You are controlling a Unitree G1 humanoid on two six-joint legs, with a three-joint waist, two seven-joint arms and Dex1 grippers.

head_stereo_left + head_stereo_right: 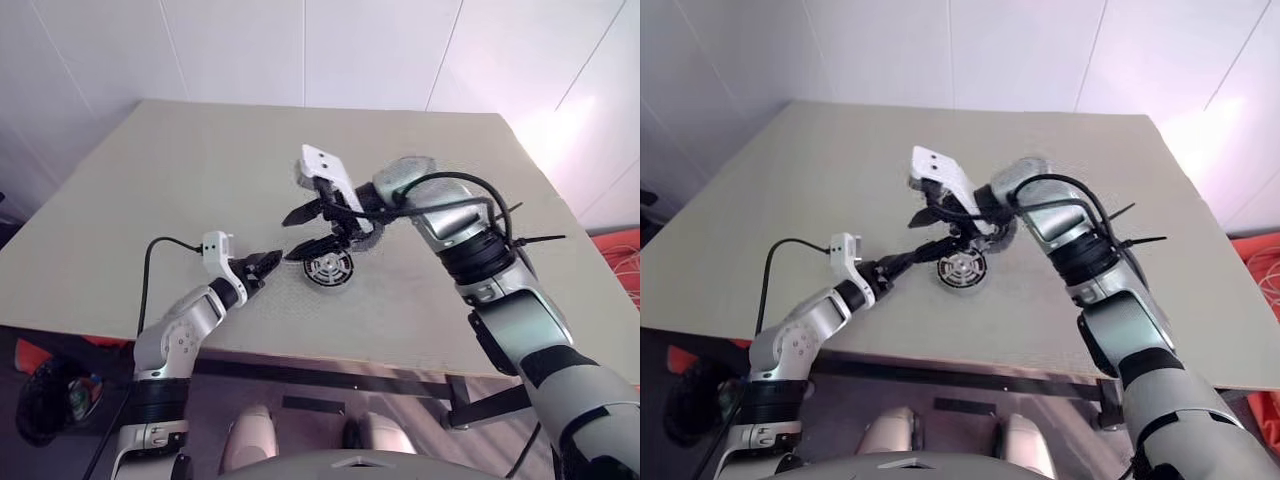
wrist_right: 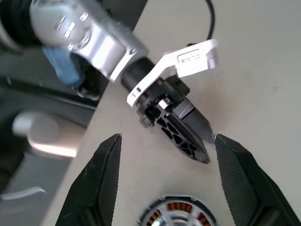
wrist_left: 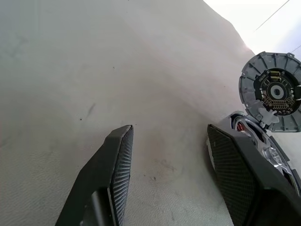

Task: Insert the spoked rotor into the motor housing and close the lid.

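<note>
Both are standing open and empty: right gripper [image 1: 302, 232] just above centre frame, left gripper [image 1: 264, 266] lower left. Motor housing [image 1: 346, 272] is sitting mid-frame, lid [image 3: 273, 92] standing upright just behind, spoked rotor [image 1: 960, 266] looking seated inside. I'm favouring a level rim grip on the lid.

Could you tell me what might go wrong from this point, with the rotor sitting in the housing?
The lid stands apart on the table, so closing needs a fresh pickup; a flat disc may slip. The open left gripper sits close beside the housing and could nudge it. The open right gripper hovers just above.
</note>
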